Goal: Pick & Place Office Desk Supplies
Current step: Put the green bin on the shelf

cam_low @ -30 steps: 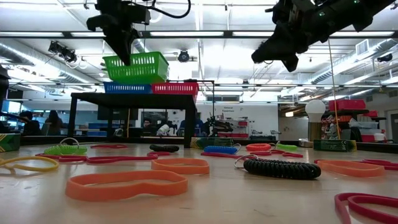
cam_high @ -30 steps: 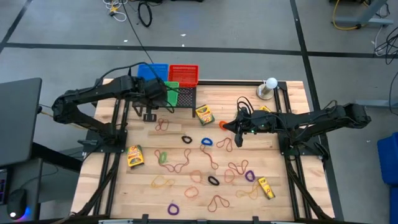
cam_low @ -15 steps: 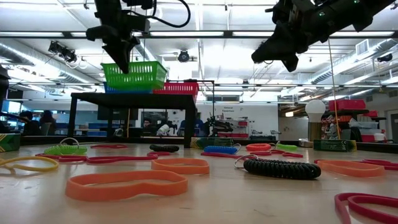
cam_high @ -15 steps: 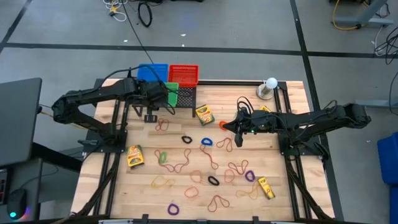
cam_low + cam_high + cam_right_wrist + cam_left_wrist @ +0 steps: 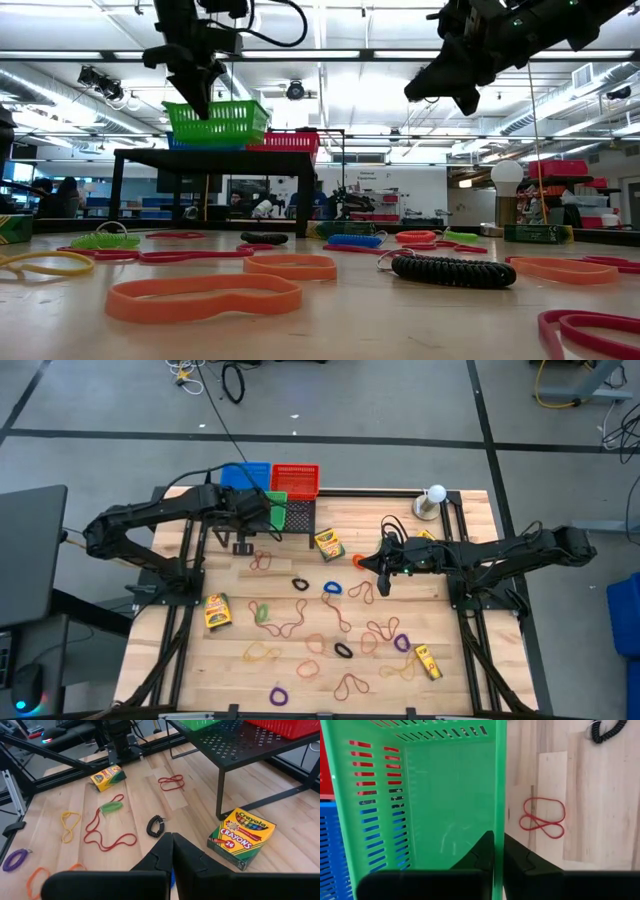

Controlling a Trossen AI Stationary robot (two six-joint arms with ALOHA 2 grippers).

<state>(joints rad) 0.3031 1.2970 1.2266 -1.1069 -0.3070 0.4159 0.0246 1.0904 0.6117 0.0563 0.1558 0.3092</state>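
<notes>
Left gripper (image 5: 498, 851) clamped on the side wall of the green basket (image 5: 420, 795), one finger inside, one outside. Basket of slotted plastic, bright green, held in the air above the black mesh stand (image 5: 292, 515) beside the blue basket (image 5: 246, 475) and red basket (image 5: 294, 479).

Right gripper (image 5: 172, 851) pinched shut with nothing between its fingers, held in the air well to the right of the stand in the high view.

Just in front of the stand's right leg, a yellow crayon box (image 5: 242, 837) lying flat, green band along its edge, "Crayons" printed across the lid. A second crayon box (image 5: 217, 610) further out from the stand on the left side, a third (image 5: 428, 661) far to the right. Thin rubber-band loops (image 5: 300, 622) strewn over the wooden table (image 5: 470, 510) in front of the stand: red, orange, purple, blue, yellow, plus black coiled ones.
</notes>
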